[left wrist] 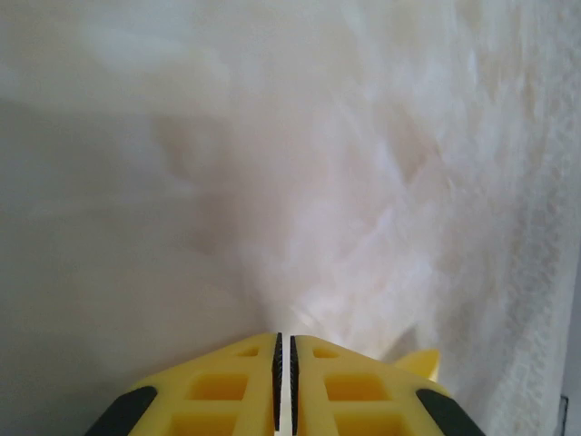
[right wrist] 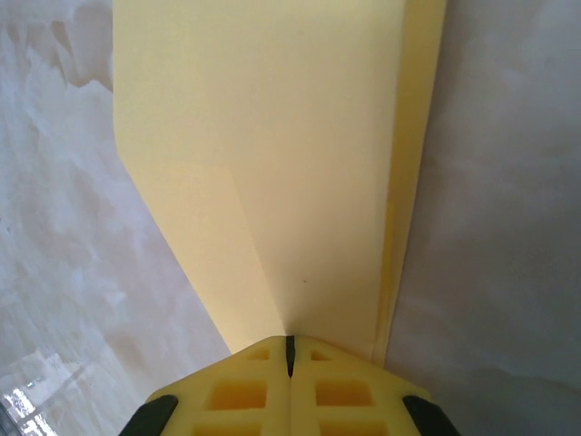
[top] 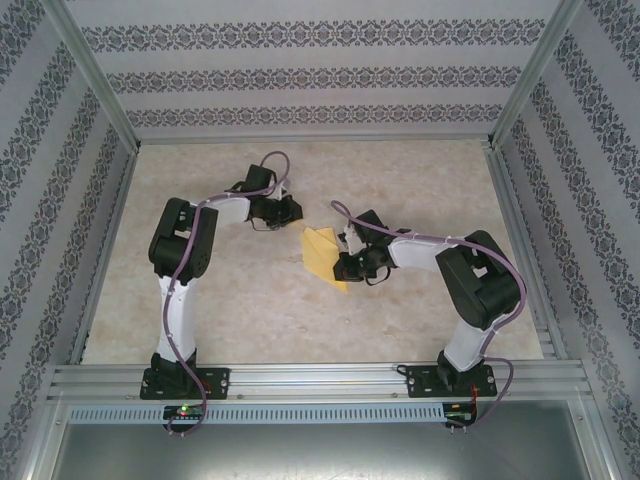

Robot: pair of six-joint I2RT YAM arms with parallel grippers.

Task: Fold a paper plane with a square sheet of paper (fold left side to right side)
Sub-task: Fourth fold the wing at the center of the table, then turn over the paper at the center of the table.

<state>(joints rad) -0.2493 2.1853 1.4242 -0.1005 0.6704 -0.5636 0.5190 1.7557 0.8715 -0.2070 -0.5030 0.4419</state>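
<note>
Paper [top: 322, 252], yellow-orange and already folded, flat on table [top: 250, 310] near its middle, between the two grippers; broader at the far end, drawn to a point at the near end. From the right wrist, seen as a wide pale-yellow face with a slanted left edge, a faint crease running up from the fingertips, and a narrow second layer showing along the right edge. Right gripper [top: 348, 266] at the paper's right edge; jaws fully closed, pads meeting in a single dark line, tips right at the lower end of the paper where the crease starts. Pinched between the pads or merely pressed under the tips: cannot tell. Left gripper [top: 288, 210] just beyond the paper's far left corner, apart from it, over bare marbled table; jaws nearly closed, parted by only a thin slit, nothing between them. Both arms bent inward toward the middle of the table.
</note>
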